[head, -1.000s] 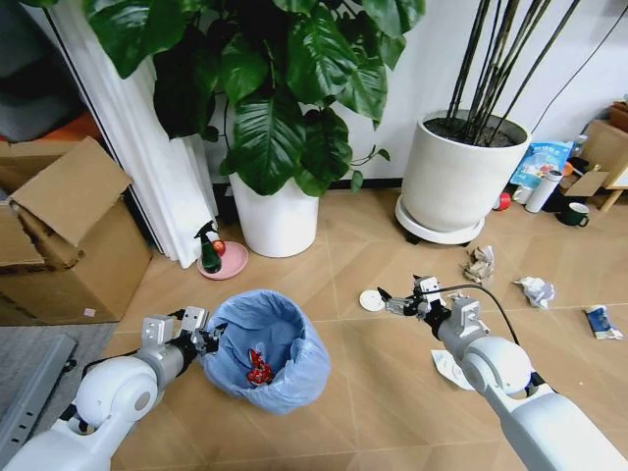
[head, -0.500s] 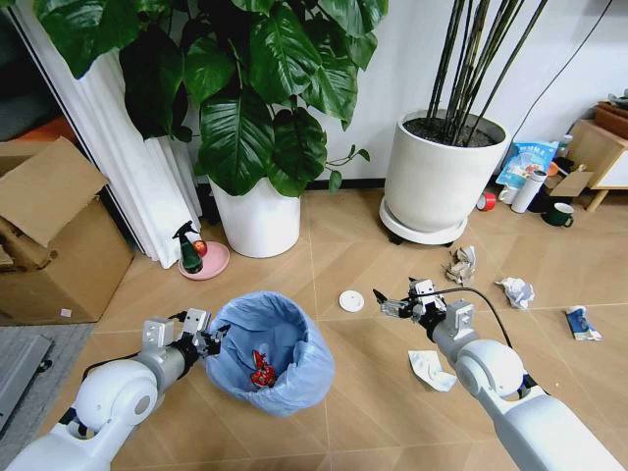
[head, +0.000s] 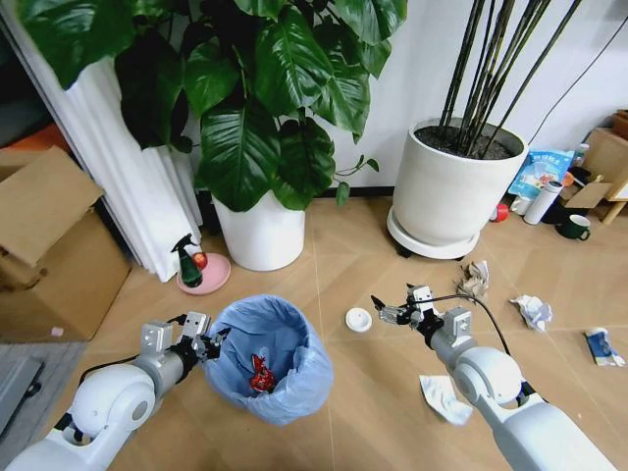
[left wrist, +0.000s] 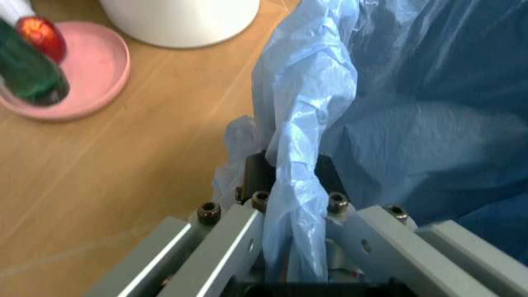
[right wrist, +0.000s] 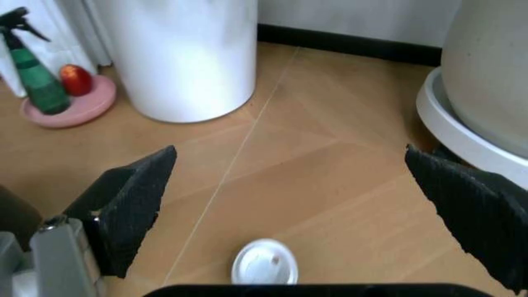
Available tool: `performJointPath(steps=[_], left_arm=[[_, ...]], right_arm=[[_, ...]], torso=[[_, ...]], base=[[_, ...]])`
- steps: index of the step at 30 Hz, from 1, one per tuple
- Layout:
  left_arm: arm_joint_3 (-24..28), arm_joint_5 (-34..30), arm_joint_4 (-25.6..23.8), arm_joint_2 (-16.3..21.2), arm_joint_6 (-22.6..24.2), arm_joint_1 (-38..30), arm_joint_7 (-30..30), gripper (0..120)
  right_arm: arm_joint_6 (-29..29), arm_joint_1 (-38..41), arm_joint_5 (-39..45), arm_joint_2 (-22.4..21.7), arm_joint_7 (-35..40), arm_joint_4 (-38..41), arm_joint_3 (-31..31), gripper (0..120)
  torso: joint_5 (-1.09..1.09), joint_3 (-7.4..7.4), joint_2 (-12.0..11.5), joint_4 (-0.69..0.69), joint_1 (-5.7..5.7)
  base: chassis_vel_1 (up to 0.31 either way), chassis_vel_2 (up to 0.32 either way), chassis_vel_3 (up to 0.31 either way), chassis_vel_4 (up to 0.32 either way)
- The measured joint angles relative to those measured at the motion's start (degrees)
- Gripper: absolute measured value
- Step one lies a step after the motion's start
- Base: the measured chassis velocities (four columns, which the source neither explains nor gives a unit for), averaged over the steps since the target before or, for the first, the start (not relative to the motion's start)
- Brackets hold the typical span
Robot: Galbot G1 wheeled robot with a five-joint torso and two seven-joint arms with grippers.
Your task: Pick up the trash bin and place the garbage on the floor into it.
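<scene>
Head view, lower centre-left: the trash bin (head: 268, 358) stands on the floor (head: 363, 392), its light-blue bag folded over the rim. A crumpled red wrapper (head: 260, 374) lies inside it.

Left gripper (head: 203, 342) sits at the bin's left rim, lower left of the frame. In the left wrist view its fingers (left wrist: 247, 232) are clamped together on the bag-covered rim (left wrist: 301, 154), blue plastic bunched between them.

Right gripper (head: 385, 311) hangs right of centre in the head view, above the floor, fingers spread apart and holding nothing. In the right wrist view the two black pads (right wrist: 136, 201) stand wide at the frame's left and right edges, with a white disc (right wrist: 266, 262) on the floor between them at lower centre. In the head view that white disc (head: 359, 319) lies just left of the gripper tips.

More litter on the floor, right half of the head view: a crumpled tan wad (head: 477, 278) near the big white pot (head: 446, 191); a white paper wad (head: 535, 310) farther right; a blue-white packet (head: 599, 345) near the right edge; a flat white wrapper (head: 446, 397) beside the right forearm, lower right.

Left of centre: a green spray bottle (head: 186, 265) and a red fruit (head: 200, 260) on a pink saucer (head: 206, 280), beside the leafy plant's white pot (head: 260, 231).
</scene>
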Motion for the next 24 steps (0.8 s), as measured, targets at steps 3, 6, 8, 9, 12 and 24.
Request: performJointPath(steps=[3,6,8,9,12,24], left_arm=[[0.0,0.1,0.0,-0.1,0.0,0.0,0.0,0],[-0.1,0.2,0.0,-0.7,-0.1,0.0,0.1,0],[-0.2,0.3,0.0,-1.1,-0.1,0.1,0.1,0],[-0.3,0.4,0.0,-1.3,-0.1,0.2,0.1,0],[-0.6,0.9,0.0,-1.9,-0.1,0.7,0.6,0],[-1.8,2.1,-0.6,-3.8,-0.3,2.2,1.1,0]], right_arm=[[-0.9,-0.4,-0.2,-0.1,0.3,0.0,0.0,100],[-0.4,-2.0,-1.4,-0.9,-3.1,-1.6,2.0,100],[2.1,-3.3,-3.1,-1.6,-8.8,-3.6,4.2,100],[3.5,-4.0,-4.2,-2.1,-11.9,-4.8,5.5,100],[7.9,-6.6,-9.4,-4.3,-24.7,-8.6,10.9,100],[17.8,-19.7,-13.8,-7.8,-35.7,-15.7,20.2,100]], torso=[[0.04,0.00,0.0,0.01,0.02],[0.02,0.01,0.0,0.01,0.03],[0.05,0.01,0.0,0.03,0.02],[0.05,0.01,0.0,0.04,0.02],[0.01,-0.02,0.0,0.01,-0.02],[0.03,-0.01,0.0,0.01,-0.02]], base=[[-0.214,0.212,0.219,-0.210],[-0.149,0.120,0.049,-0.113],[-0.068,0.044,0.015,-0.044],[0.000,0.000,0.000,0.000],[0.010,-0.016,-0.016,0.024],[0.008,-0.026,-0.017,0.012]])
